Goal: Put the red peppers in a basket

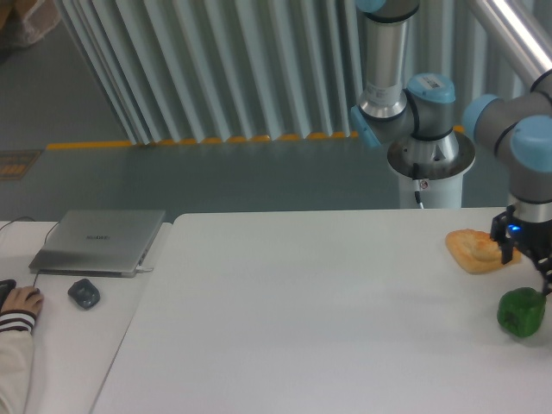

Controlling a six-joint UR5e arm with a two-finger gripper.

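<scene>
One arm (pixel 528 147) in view, coming down at the right edge of the surface (pixel 302 319). Gripper (pixel 545 274) is low over the right side; fingers (pixel 547 278) are visible near the frame edge, spread wide open. Blue light is lit on the wrist.

Green pepper (pixel 522 311) sits directly below the fingers, very close; can't tell whether they touch. Bread (pixel 477 250) lies just left of and slightly behind the fingers, partly hidden by the gripper body. No red pepper or basket visible in frame, so the task's thing cannot be located from this view.

Far left of the fingers, on a separate lower surface: closed laptop (pixel 99 241), a mouse (pixel 84 293) in front of it, and a person's hand (pixel 19 303) in a striped cuff at the frame edge. Arm base (pixel 429 168) stands behind the surface, left of and beyond the fingers, with a corrugated wall (pixel 216 69) behind.
</scene>
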